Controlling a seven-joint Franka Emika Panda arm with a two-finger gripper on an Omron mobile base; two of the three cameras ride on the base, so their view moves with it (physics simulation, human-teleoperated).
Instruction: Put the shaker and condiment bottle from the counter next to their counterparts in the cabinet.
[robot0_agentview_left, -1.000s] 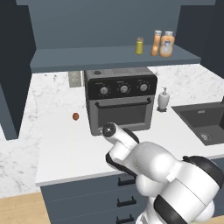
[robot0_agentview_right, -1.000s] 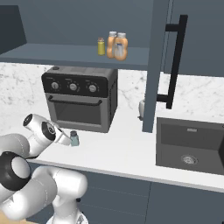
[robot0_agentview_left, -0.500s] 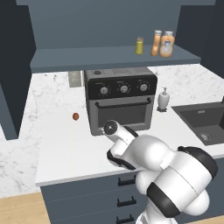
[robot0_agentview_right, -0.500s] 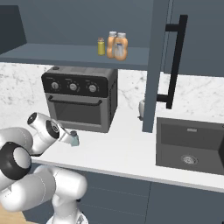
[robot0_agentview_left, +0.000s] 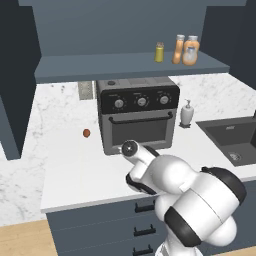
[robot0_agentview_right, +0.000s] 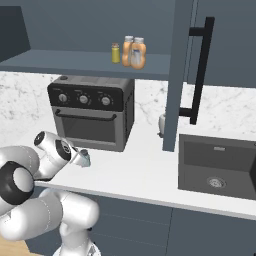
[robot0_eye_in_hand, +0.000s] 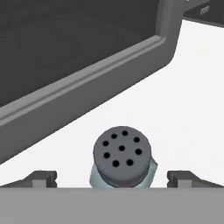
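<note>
Arm swung lower twd counter (robot0_agentview_right: 150, 170) since earlier frame, gripper (robot0_eye_in_hand: 113, 177) now w/ jaws wide apart either side of shaker (robot0_eye_in_hand: 122, 158), not clamped; shaker upright on counter just in front of toaster oven (robot0_agentview_right: 92, 112), condiment bottle (robot0_agentview_right: 138, 54) up in cabinet (robot0_agentview_right: 75, 60).

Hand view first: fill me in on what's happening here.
The white arm has its gripper low over the shaker on the counter, in front of the toaster oven. The jaws stand wide open, one on each side of the cap, not gripping yet. On the cabinet shelf stand a yellow-green shaker and two orange bottles.
</note>
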